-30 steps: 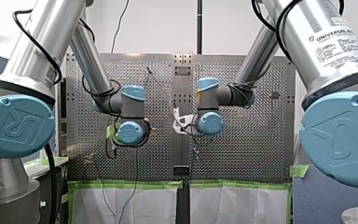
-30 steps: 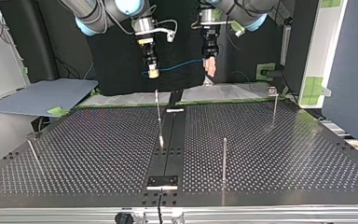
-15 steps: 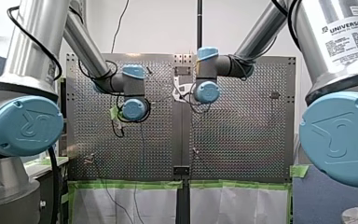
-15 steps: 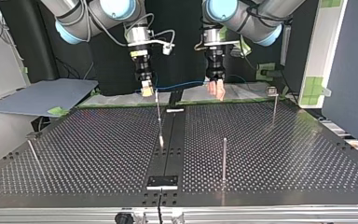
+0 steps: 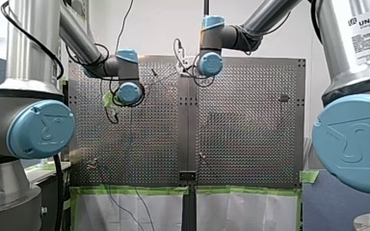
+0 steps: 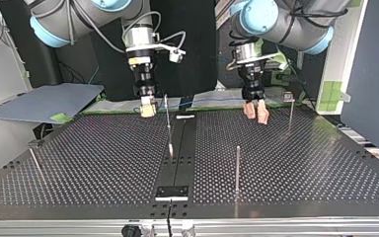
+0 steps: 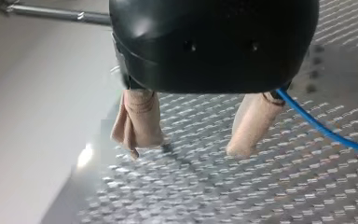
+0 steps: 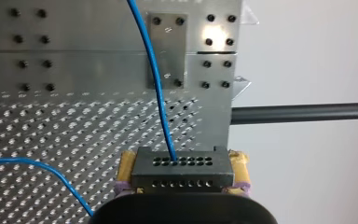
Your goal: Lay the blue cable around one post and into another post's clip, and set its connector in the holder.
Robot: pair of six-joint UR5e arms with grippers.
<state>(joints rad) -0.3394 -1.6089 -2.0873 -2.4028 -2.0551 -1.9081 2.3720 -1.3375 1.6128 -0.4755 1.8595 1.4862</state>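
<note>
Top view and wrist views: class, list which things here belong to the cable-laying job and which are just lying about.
Belong to the job:
blue cable
connector, held in my right gripper
my left gripper, open
posts standing on the table

Just lying about:
grey board beside the table
green tape on the side panel

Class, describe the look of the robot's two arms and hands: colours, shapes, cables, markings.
My left arm and my right arm are silver tubes with light blue joint caps; black cables trail along them. My right arm carries a white printed label. My left hand has a black housing and beige fingers; my right hand has yellow pads.
</note>
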